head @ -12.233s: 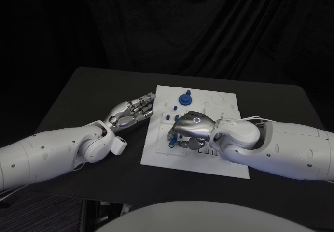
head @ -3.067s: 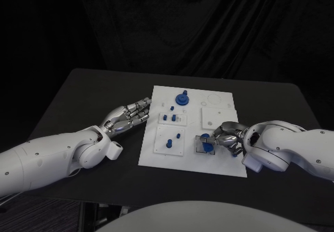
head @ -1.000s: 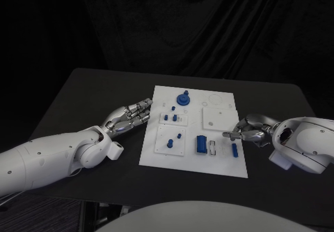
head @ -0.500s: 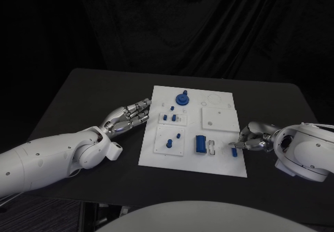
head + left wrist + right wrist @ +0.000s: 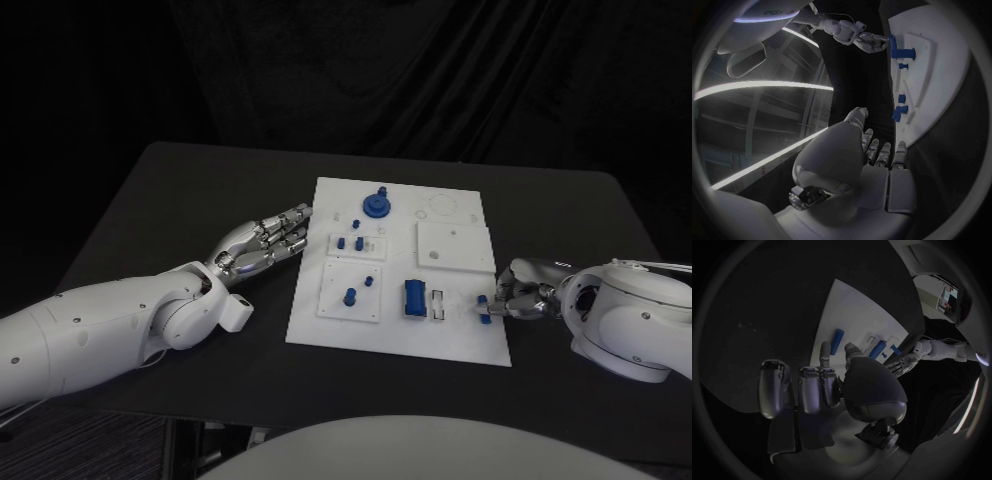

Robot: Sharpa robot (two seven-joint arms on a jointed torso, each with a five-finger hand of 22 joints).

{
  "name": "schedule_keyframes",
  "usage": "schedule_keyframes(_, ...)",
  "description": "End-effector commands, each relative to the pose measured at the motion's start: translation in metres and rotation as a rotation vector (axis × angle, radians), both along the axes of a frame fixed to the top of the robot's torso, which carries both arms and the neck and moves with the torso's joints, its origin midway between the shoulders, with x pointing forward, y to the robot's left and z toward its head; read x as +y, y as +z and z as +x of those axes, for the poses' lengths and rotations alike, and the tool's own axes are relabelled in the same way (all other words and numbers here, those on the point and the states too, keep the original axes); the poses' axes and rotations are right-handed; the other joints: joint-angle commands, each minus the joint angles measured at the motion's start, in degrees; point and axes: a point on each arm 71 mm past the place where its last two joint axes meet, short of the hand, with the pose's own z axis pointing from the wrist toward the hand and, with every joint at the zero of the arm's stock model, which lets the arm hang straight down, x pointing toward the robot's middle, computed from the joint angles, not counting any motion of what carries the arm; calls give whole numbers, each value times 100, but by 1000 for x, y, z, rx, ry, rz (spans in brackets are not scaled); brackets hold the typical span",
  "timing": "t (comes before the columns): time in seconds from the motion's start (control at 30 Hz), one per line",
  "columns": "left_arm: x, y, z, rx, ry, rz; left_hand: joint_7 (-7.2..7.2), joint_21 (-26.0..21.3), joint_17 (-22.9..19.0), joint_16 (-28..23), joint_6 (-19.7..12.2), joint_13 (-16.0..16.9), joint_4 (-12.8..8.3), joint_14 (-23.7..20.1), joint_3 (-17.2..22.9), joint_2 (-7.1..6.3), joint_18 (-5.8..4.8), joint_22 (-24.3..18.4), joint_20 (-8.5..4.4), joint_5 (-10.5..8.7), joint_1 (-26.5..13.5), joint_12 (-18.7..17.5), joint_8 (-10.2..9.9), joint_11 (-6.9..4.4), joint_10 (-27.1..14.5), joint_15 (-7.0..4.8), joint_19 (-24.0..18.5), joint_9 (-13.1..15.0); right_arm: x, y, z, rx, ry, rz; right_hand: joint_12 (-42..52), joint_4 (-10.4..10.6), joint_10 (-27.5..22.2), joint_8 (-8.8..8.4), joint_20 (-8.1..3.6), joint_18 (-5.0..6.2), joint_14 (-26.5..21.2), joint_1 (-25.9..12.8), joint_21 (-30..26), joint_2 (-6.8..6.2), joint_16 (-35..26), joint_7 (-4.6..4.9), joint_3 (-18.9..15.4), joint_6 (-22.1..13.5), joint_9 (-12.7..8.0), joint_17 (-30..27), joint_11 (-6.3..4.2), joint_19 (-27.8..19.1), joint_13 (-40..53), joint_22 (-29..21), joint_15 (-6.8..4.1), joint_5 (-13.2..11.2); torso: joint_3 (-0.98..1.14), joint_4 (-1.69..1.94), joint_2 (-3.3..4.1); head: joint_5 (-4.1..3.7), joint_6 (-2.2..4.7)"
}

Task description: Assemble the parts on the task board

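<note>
Head view: my right hand point(image 5: 522, 296) is reaching around a small blue peg point(image 5: 485, 310) at the white task board's point(image 5: 401, 335) four o'clock edge. My left hand point(image 5: 268, 238) is hovering open above the black counter point(image 5: 188, 190) at nine o'clock. Right wrist view: my fingers point(image 5: 825, 352) are on either side of the peg point(image 5: 837, 340).

Both arms wear smooth, glossy white shells, bulbous at the forearm and dotted with small dark screw heads. The left hand point(image 5: 267, 240) is silver metal, its segmented fingers point(image 5: 294, 218) darker at the seams. The right hand point(image 5: 522, 296) is the same silver build, with a thin white cable running over the rounded white wrist housing behind it.
</note>
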Motion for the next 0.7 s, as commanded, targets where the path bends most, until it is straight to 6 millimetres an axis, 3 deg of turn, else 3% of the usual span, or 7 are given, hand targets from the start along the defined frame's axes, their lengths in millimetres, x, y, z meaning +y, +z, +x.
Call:
schedule_keyframes(0.03, -1, 5, -1, -51, -10, -54, 27, 11, -5, -38, -11, -2, 12, -2, 33, 51, 93, 7, 33, -20, 2, 25, 6, 25, 2, 38, -6, 3, 0, -2, 0, -7, 6, -39, 15, 15, 596, 12, -53, 28, 540, -23, 18, 47, -10, -2, -35, -48, 7, 1261, -34, 210, 1507, 1231, -43, 25, -2, -2, 1, 18, -1)
schedule_keyframes(0.37, -2, 4, -1, -49, -12, -55, 28, 11, -5, -38, -12, -2, 13, -2, 34, 51, 94, 5, 34, -24, -1, 25, 5, 28, 1, 39, -6, 3, 7, -7, 2, -15, 30, -16, 15, -72, 596, -31, -58, 28, 538, 172, 13, 140, -13, 5, 3, -111, -8, 1255, -29, 209, 1507, 1231, -41, 33, -4, 4, 1, 3, -1)
schedule_keyframes(0.7, -2, 4, -1, -48, -13, -55, 29, 11, -5, -38, -13, -1, 12, -2, 36, 52, 94, 6, 35, -26, -1, 28, 5, 33, 2, 40, -6, 3, 7, -15, 3, 8, 36, -19, 15, -406, 596, -362, -38, 38, 538, 650, -36, 376, -14, 55, 158, -176, -284, 1253, 11, 189, 1507, 1217, -13, 39, -3, 1, -1, 22, -1)
